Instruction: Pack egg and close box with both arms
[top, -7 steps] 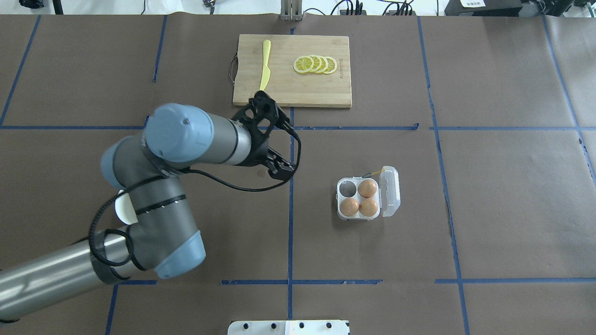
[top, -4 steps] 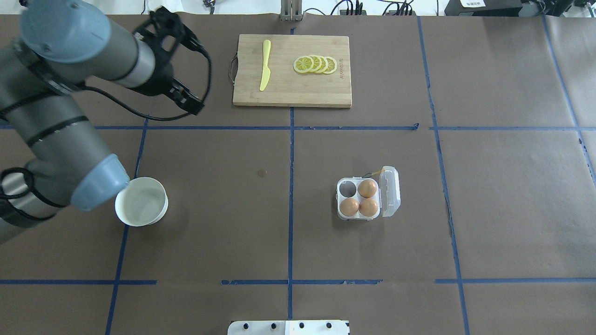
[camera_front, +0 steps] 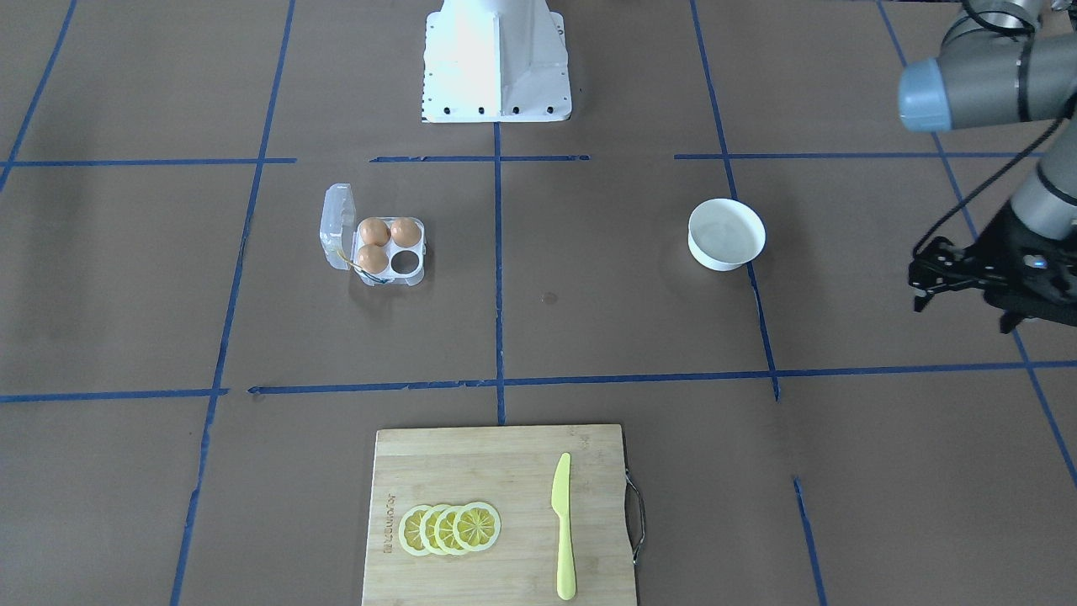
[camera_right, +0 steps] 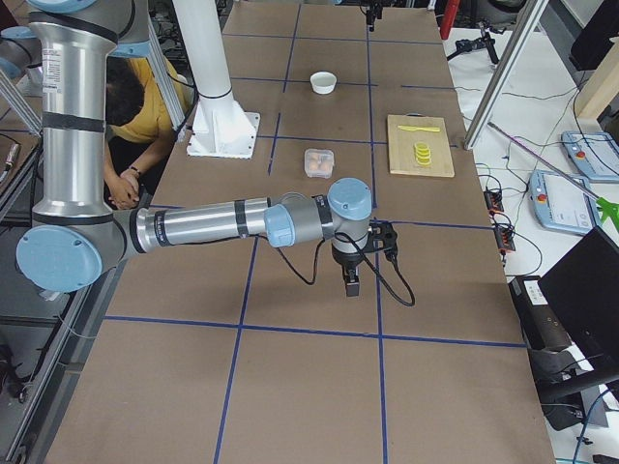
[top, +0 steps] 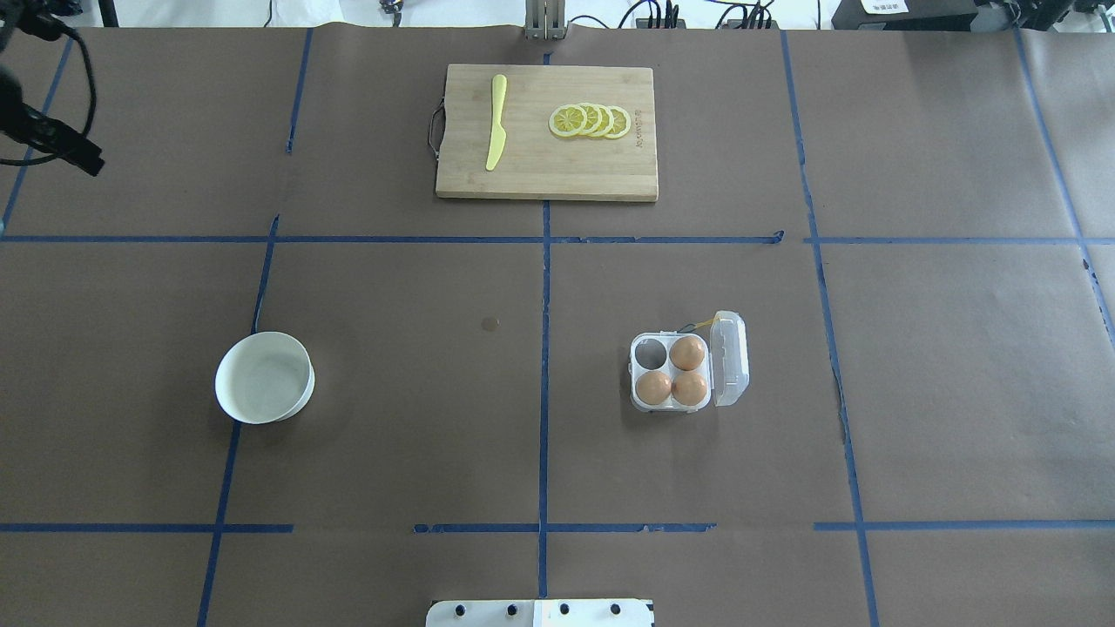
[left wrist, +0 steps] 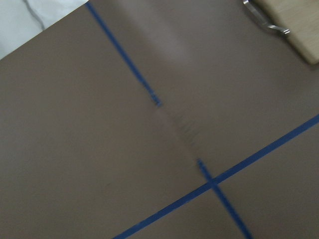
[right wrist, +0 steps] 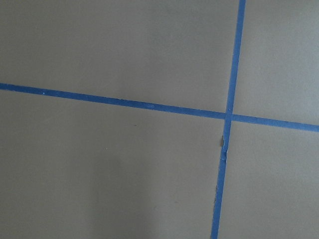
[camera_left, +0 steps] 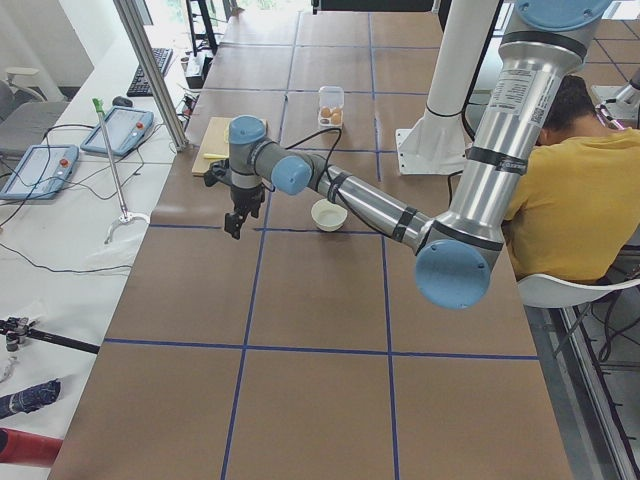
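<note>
Off to the robot's far left, the left gripper (camera_front: 966,296) hangs above bare brown table (top: 418,453). As far as the front view shows, its two fingers stand apart with nothing between them. The right gripper (camera_right: 350,278) shows only in the side view from the robot's right, well above bare table. It is spread open. Both are well apart from the box (top: 671,370), which sits right of the table's middle with its lid (top: 730,359) folded open on the robot's right side.

By count there is one box with four cups. Three eggs (top: 687,352) fill three of them, and one empty cup (top: 649,352) is at the far-left corner. There is one white bowl (top: 264,379), which looks empty. One cutting board (top: 540,174) carries one yellow knife (top: 496,122) and four lemon slices (top: 591,120). There are two arms.

On handling, I judge the eggs smooth, round and brittle, so any grip should be gentle and across the widest part. The box is likely light, thin and springy, and apt to slide on the paper. Closing it probably calls for one gripper to steady the base by its outer wall. The other would take the lid at its free long edge, away from the hinge, and fold it over.
</note>
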Controlling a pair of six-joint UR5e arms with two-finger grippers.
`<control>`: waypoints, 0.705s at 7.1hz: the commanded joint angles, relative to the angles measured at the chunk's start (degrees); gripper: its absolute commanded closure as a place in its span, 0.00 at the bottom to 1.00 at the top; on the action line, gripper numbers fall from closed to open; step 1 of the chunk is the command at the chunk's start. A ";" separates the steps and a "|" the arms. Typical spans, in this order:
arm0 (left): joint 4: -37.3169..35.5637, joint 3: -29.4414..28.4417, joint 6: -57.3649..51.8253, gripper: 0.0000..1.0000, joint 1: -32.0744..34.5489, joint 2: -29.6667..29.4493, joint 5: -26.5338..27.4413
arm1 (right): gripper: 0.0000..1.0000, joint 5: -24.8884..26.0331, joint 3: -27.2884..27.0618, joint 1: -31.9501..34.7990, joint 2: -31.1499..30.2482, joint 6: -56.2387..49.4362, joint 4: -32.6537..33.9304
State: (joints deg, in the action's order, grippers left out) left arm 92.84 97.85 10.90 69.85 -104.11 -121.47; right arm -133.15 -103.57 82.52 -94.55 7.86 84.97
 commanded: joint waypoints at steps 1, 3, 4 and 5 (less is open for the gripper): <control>-0.47 -2.49 -6.62 0.00 9.11 6.52 -0.70 | 0.00 -0.01 -0.05 -1.13 0.42 0.14 -0.07; -0.56 -6.24 -15.11 0.00 20.71 10.94 -6.97 | 0.00 0.08 -0.83 -3.14 0.68 0.23 -0.07; -0.30 -6.79 -15.72 0.00 25.90 13.65 -11.03 | 0.00 0.08 -1.71 -4.46 0.86 0.31 -0.07; -0.56 -4.80 -15.73 0.00 26.47 14.72 -11.07 | 0.01 0.08 -3.03 -6.47 0.77 3.80 -0.07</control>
State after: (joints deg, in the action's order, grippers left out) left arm 92.42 92.04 -4.27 93.41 -91.29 -130.62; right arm -133.07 -105.23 78.17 -93.79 8.93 84.90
